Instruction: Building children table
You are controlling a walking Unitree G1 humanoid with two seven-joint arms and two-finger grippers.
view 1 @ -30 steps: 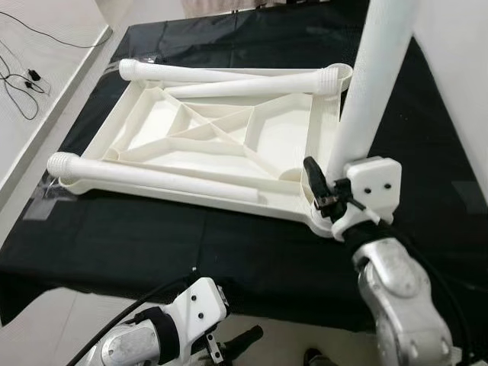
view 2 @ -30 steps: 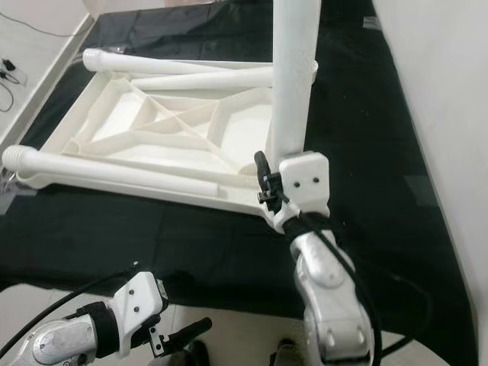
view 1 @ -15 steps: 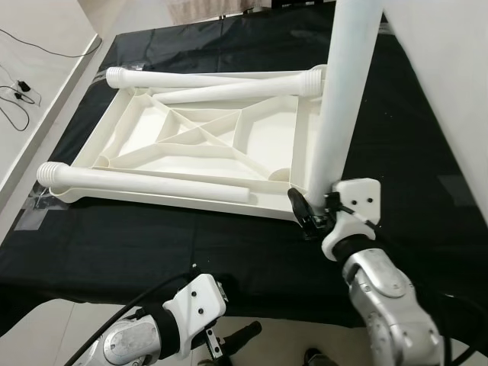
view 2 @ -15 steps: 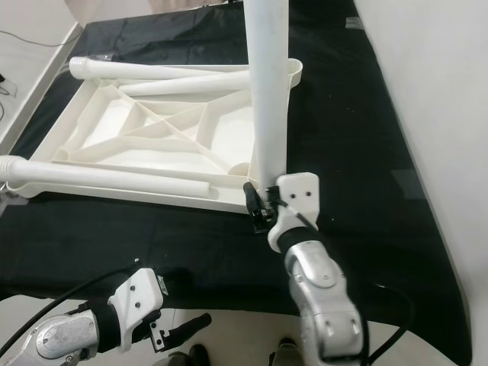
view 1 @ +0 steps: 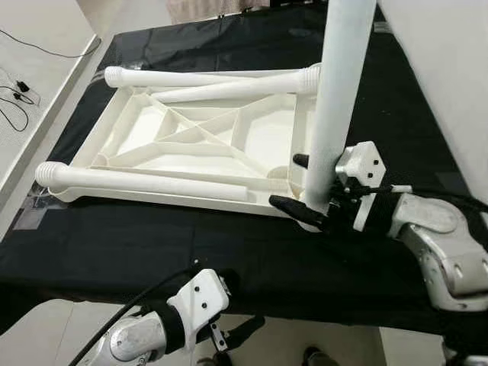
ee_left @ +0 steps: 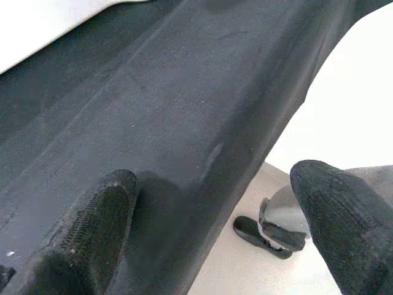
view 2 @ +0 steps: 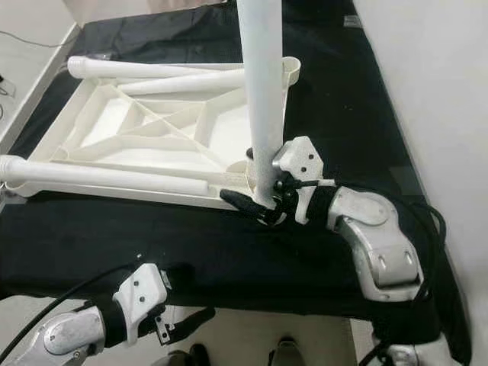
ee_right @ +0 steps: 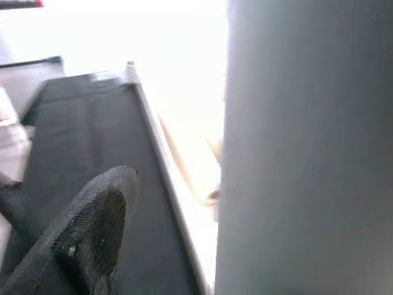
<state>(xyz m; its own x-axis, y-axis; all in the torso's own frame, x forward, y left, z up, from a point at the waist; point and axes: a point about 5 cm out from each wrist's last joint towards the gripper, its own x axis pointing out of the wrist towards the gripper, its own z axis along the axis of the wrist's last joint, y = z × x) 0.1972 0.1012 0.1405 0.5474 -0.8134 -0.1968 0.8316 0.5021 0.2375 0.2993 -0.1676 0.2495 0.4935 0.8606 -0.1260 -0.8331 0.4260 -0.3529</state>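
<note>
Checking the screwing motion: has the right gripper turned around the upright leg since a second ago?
Yes. The right gripper swung from below the upright leg to its right side, forearm now level, relative to the tabletop.

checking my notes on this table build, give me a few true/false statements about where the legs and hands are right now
1. The tabletop lies upside down on the black cloth. True.
2. The right hand has its fingers around the base of the upright leg. True.
3. All four legs stand upright. False: one stands, and three loose legs, such as the near one, lie flat on the tabletop.
4. The left hand is gripping a leg. False: it is open at the cloth's near edge, holding nothing.
5. The upright leg stands at the corner on the robot's left. False: at the near right corner.
</note>
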